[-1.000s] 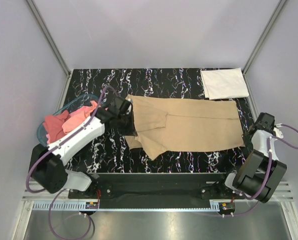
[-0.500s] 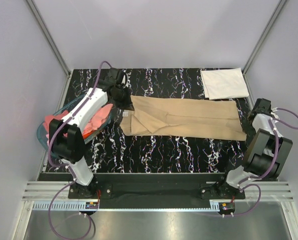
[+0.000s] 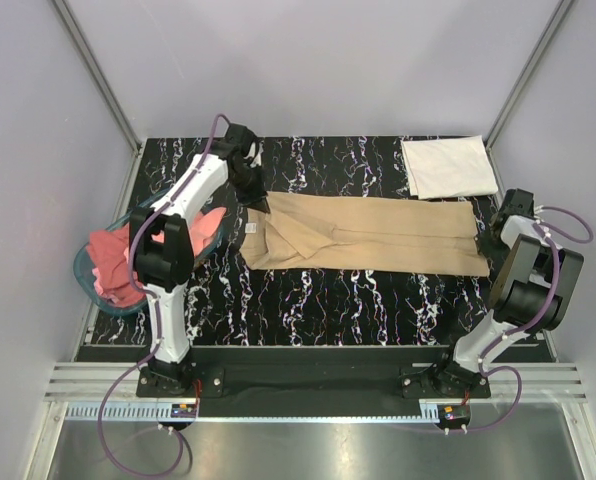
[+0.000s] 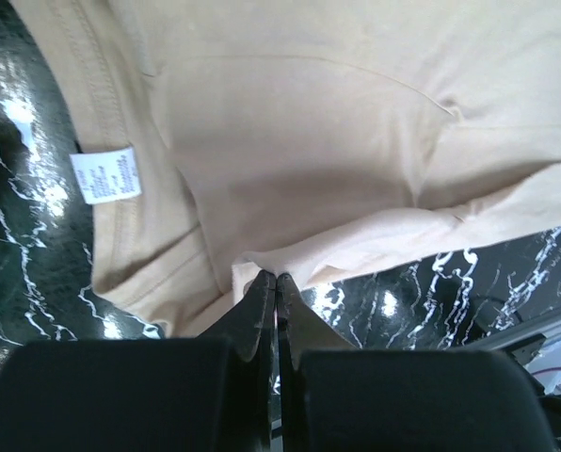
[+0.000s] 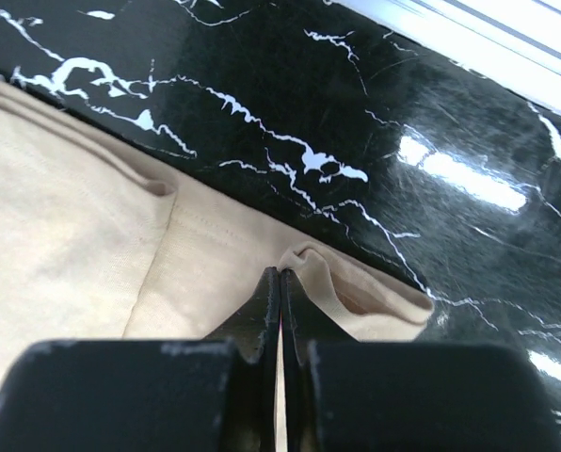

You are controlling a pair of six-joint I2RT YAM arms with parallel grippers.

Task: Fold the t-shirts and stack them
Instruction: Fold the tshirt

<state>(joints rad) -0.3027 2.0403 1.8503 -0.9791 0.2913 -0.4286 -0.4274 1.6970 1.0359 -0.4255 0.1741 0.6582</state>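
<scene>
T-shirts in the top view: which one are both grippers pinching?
The tan t-shirt, stretched flat across mid-table; the left gripper and right gripper are shut on its ends. The white t-shirt lies folded far right, the pink t-shirts in the basket.

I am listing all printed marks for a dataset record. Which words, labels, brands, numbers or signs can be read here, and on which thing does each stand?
No text is readable in any view.
White neck label on the tan t-shirt: faint grey print, too blurred to read.
White t-shirt: no print visible.
</scene>
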